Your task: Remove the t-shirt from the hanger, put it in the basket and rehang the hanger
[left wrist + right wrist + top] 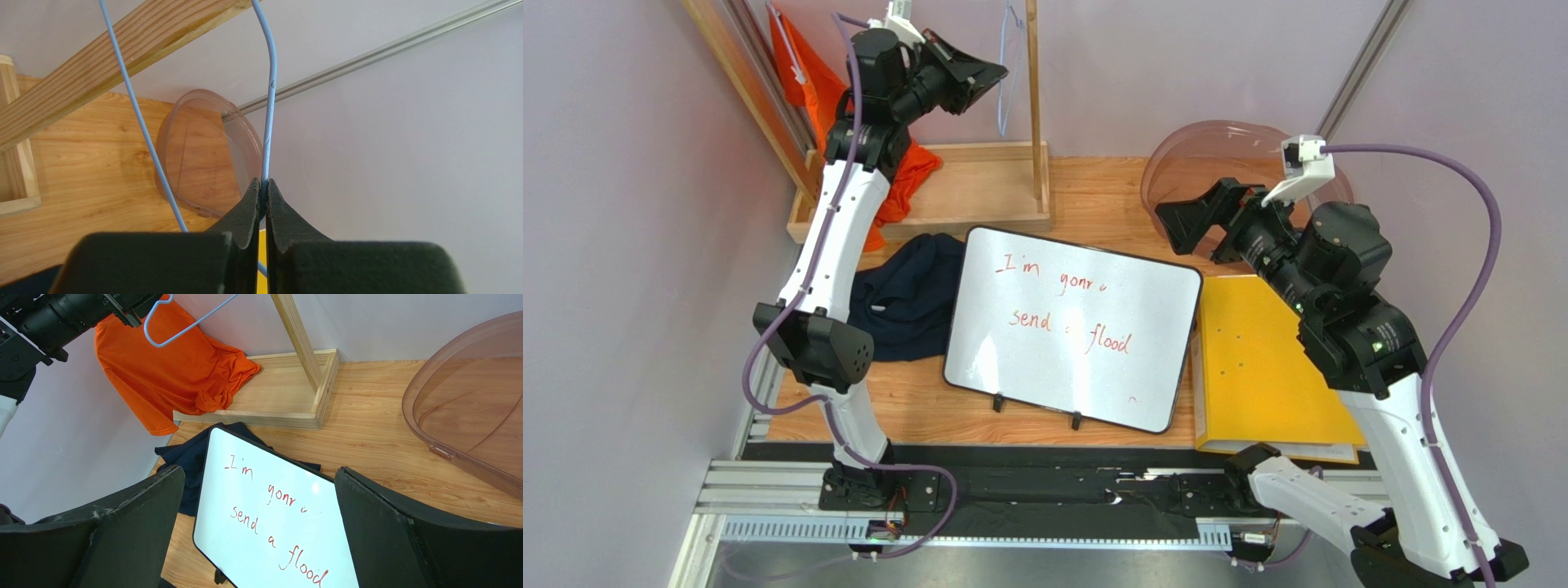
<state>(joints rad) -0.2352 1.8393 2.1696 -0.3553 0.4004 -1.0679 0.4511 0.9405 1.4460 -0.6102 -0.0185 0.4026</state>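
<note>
My left gripper point(995, 76) is raised at the back left and is shut on a thin blue wire hanger point(268, 116), its pads point(250, 205) pinching the wire. The hanger also shows in the top view point(1003, 92) and in the right wrist view point(178, 321), bare, with no cloth on it. The orange t-shirt point(166, 373) lies draped over the wooden stand's base by the left wall, also seen in the top view point(903, 178). My right gripper point(1192, 221) is open and empty, hovering above the table at the right.
A wooden stand point(983, 184) with an upright post is at the back. A dark navy garment point(909, 294) lies beside a whiteboard point(1075, 325) with red writing. A clear plastic bin point(1210, 159) sits back right, a yellow folder point(1259, 368) at right.
</note>
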